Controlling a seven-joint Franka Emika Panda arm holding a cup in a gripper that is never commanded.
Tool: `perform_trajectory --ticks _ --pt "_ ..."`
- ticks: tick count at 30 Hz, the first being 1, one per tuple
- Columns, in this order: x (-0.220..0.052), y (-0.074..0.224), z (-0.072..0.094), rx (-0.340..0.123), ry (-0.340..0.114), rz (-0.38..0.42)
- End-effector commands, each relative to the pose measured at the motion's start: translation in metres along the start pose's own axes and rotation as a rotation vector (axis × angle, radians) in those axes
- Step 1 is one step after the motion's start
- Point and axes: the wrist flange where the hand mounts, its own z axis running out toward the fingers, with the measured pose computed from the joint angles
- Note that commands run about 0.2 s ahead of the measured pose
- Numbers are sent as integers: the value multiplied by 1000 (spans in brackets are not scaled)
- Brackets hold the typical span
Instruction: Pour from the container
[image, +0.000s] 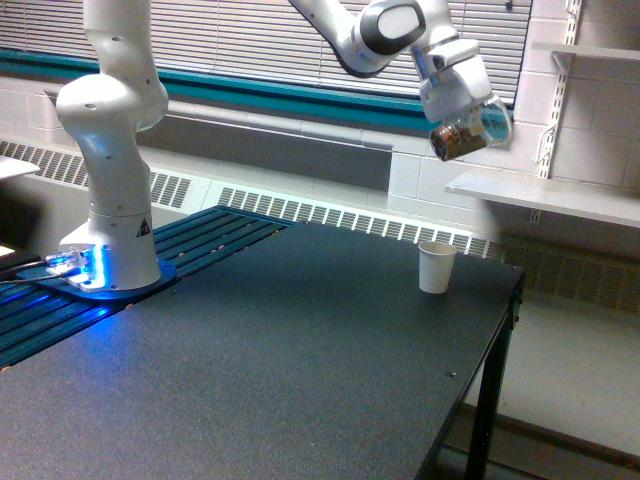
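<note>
Clear cup (470, 131) with brown bits, held high above the black table (300, 380), tilted steeply, long axis near horizontal, mouth toward 3 o'clock. Clamped by the gripper (462, 112), closed on its wall from 11 o'clock. Directly below at 6 o'clock, well apart: 1 white cup (437, 267), upright. Pour judged to need alignment over that rim.

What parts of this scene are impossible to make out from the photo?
- Gripper fingers: blurred against the clear cup, so the grip is unclear.
- Brown bits in the clear cup: too small to identify.
- Inside the white cup: hidden by its wall.
- Arm's upper part: cut off by the top edge.
</note>
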Motion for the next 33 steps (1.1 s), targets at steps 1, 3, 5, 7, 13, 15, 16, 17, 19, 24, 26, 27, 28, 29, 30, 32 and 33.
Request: perform_trajectory --ticks 1,3,5,7,13,15,16,17,19,24,26,27,28,29,30,32,33 --pt "-12 -10 3 -3 2 -8" --pt "-19 -11 7 -8 -7 -17" --pt "-26 -14 11 -10 -16 -26" --pt "-32 -14 16 -11 -31 -30" --pt "-48 -15 27 -23 -53 -32" --pt "-53 -14 31 -25 -69 -36" --pt "-56 -14 33 -29 -74 -38" --pt "-59 -14 35 -33 -77 -40" --pt "-63 -14 40 -39 -87 -40" --pt "-75 -14 51 -56 -116 -51" --pt "-79 -14 56 -62 -127 -52" --pt "-81 -14 58 -65 -133 -52" --pt "-82 -14 61 -67 -139 -52" --pt "-83 -14 63 -69 -143 -51" --pt "-85 -13 65 -71 -150 -50" --pt "-87 -14 69 -77 -159 -51" --pt "-89 -14 71 -80 -161 -50"
